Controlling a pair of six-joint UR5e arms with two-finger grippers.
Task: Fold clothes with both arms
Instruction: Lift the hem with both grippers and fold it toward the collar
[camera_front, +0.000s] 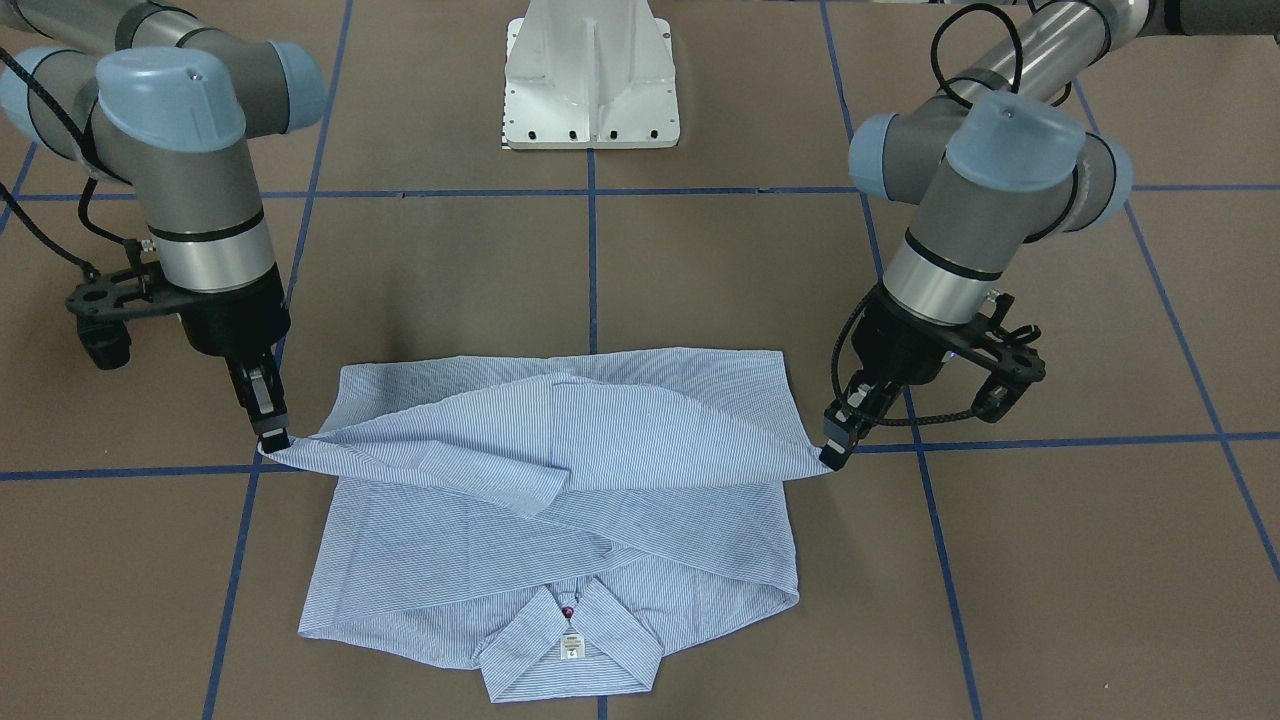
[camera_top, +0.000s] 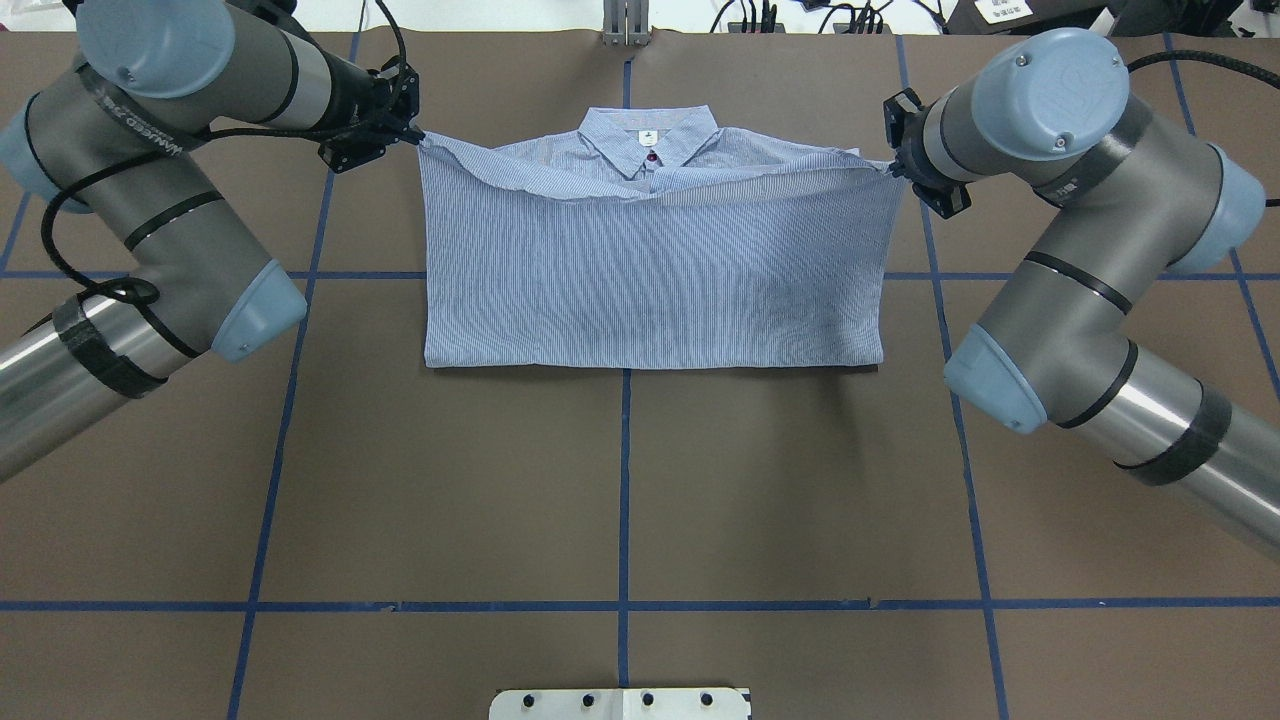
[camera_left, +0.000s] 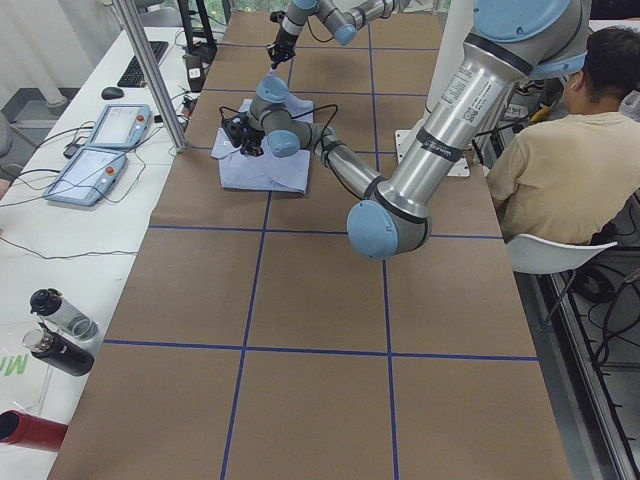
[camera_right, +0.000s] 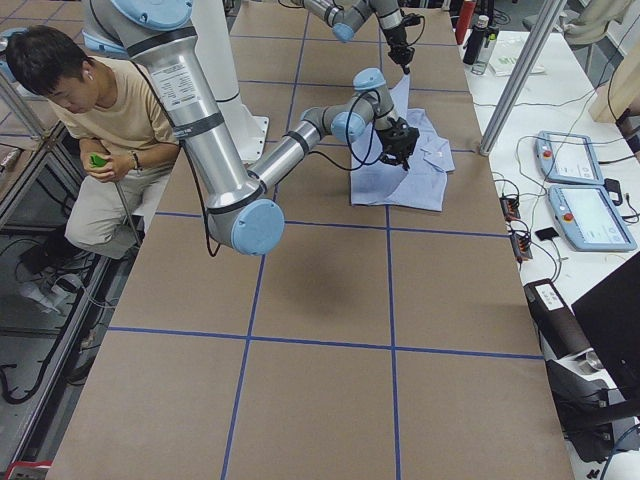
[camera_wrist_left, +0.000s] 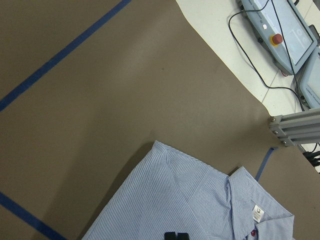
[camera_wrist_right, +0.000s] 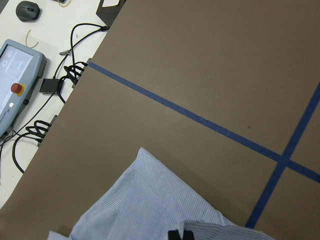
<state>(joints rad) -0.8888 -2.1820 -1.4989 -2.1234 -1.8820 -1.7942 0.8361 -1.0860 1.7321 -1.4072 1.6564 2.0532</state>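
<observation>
Pale blue-and-white striped shirt (camera_top: 650, 280) lies on the bench (camera_top: 620, 500), collar (camera_top: 648, 135) toward the far edge. Its hem half is doubled over toward the collar, with the fold lifted. The bench's far edge is near the collar, and broad brown surface lies robot-side. The left hand (camera_top: 415, 135) and right hand (camera_top: 893, 168) are each pinched closed on a corner of the fold.

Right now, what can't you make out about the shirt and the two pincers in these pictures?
Neck label print: too small, front-facing view.
Shirt front below the collar: covered by its own lifted flap, overhead view.
Left pincer and right pincer: cut off by bottom edges, wrist views.
</observation>
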